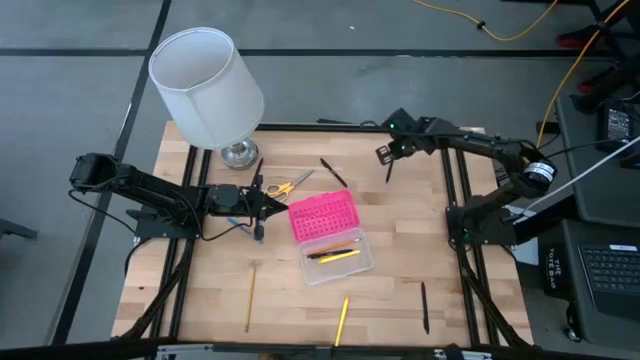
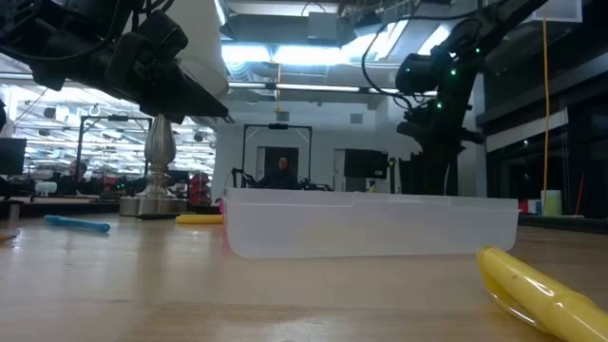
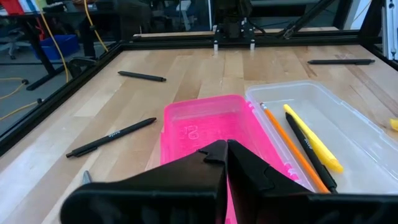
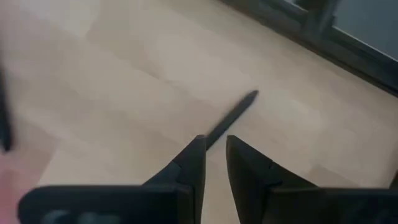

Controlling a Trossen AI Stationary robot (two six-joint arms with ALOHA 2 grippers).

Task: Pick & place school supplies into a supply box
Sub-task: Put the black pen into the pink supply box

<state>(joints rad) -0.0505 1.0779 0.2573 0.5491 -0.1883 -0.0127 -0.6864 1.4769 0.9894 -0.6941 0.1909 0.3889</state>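
Observation:
The supply box lies open mid-table: its pink lid (image 1: 322, 217) rests flat beside the clear base (image 1: 338, 255), which holds an orange pencil, a black pen and a yellow pen (image 3: 314, 146). My left gripper (image 1: 281, 207) is shut and empty, raised above the table just left of the lid (image 3: 205, 124). My right gripper (image 1: 387, 153) hovers high over a black pen (image 1: 389, 174) that lies on the table at the far right. Its fingers are slightly apart, and the pen (image 4: 235, 117) shows beyond their tips. Yellow-handled scissors (image 1: 283, 187) lie near the lamp base.
A white-shaded lamp (image 1: 207, 85) stands at the far left. Loose on the table are a black pen (image 1: 333, 172), a blue pen (image 1: 240, 222), a yellow pencil, a yellow pen and a black pen (image 1: 424, 307) near the front edge.

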